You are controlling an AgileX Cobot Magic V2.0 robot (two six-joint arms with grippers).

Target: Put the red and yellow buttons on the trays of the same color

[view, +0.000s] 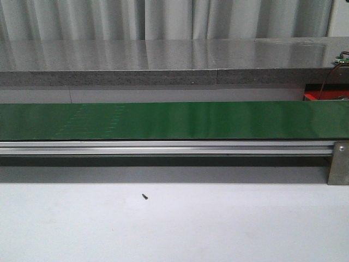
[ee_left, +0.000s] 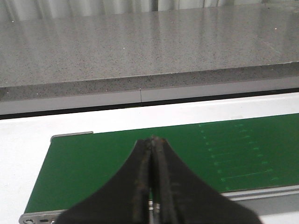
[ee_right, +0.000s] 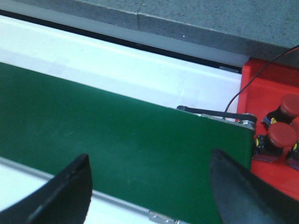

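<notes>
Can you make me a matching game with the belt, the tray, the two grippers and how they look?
Things:
1. conveyor belt
2. tray with buttons
3. left gripper
4. right gripper

Looks:
A. fingers spread wide apart
B. red
C. green
D. fingers pressed together

Pairs: 1-C, 2-B, 3-D, 4-A
</notes>
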